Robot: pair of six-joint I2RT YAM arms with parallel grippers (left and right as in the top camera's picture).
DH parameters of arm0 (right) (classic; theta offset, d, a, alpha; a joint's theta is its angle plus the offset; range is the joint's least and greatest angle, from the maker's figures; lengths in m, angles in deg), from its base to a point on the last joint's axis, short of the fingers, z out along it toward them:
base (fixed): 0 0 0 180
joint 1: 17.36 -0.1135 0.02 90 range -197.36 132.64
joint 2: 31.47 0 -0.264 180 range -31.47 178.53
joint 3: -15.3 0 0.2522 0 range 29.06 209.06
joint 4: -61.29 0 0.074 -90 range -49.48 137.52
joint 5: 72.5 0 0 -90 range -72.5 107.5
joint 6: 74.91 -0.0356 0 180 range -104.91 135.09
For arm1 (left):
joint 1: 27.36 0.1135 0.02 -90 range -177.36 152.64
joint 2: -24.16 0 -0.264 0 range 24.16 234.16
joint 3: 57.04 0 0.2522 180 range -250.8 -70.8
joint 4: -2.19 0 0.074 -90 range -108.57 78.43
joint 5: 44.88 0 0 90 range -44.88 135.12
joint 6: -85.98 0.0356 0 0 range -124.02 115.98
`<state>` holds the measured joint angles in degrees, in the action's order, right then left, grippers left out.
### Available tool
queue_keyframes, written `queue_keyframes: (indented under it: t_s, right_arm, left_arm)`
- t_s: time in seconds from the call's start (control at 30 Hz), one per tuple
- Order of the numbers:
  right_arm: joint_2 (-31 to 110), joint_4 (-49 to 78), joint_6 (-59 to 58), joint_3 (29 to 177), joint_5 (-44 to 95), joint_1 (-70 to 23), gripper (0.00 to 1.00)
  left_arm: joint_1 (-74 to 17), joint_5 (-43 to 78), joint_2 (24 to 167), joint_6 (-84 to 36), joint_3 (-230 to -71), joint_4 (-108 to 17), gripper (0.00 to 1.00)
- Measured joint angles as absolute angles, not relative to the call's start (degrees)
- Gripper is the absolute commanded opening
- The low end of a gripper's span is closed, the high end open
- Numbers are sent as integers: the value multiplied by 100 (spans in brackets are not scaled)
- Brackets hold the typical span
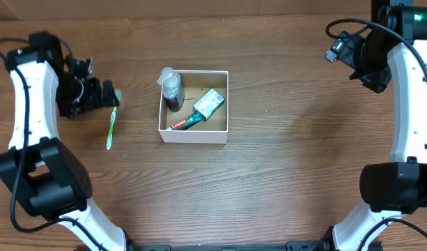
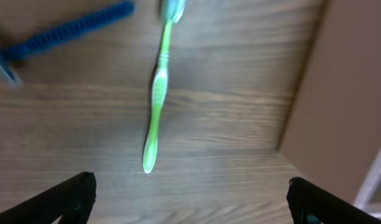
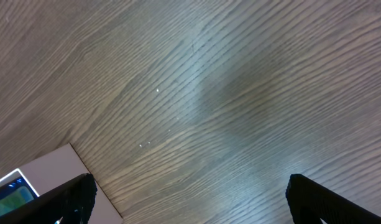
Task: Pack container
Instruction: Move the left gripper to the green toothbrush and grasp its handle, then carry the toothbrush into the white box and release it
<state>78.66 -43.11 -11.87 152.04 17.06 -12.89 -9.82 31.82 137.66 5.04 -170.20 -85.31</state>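
Packing is looking partly done, as far as I am judging it. The container (image 1: 193,135) is sitting mid-table between my two arms, nearer my left one, and it is already holding three things. A small bottle (image 1: 171,89) is standing in its far left corner, with the cap poking over the rim. A toothpaste tube (image 1: 187,123) is lying slantwise on the brown floor, and a green-and-white packet (image 1: 210,102) is lying by the far right side, touching the tube's end or just beside it. I cannot tell which.

One item I am seeing outside is a green toothbrush (image 1: 112,125), lying flat on the table to the left of the container and apart from it. That and a blue razor are probably what is left to pack.

My left gripper (image 2: 190,200) is hanging over the toothbrush's head end in the overhead view. Its fingers are spread wide and gripping nothing. In the left wrist view the toothbrush (image 2: 156,102) is running away from the gap, its near tip short of the fingers (image 2: 75,198).

My right gripper (image 3: 190,200) is parked far off at the right rear of the table. Its jaws are apart and empty, with only bare wood below and a corner of the container just showing at the frame's edge.
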Motion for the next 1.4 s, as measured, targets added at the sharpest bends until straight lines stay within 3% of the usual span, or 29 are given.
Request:
queue_keyframes:
  t_s: [0.27,0.53,0.63,0.8,0.87,1.07,1.4]
  right_arm:
    - [7866,-4311,-1185,15204,1706,-1289,100]
    - [7866,-4306,-1185,15204,1708,-1289,100]
    - [7866,-4311,-1187,15204,1706,-1289,100]
    - [7866,-4308,-1187,15204,1706,-1289,100]
    - [7866,-4308,-1187,15204,1708,-1289,100]
    - [7866,-4306,-1189,15204,1708,-1289,100]
    - [7866,-4311,-1185,15204,1706,-1289,100]
  left_arm:
    - [-975,3169,13783,443,-15678,-6688,100]
    - [-1462,3444,14463,421,-15632,-6303,93]
    - [-1642,3831,14504,349,-15636,-6253,80]
    - [-1685,4157,14548,257,-15645,-6172,29]
    - [-1679,4231,14559,205,-15645,-6170,21]
    - [-1677,4351,14570,-64,-15645,-6177,4]
    - [-1677,4242,14695,-265,-15907,-6821,4]
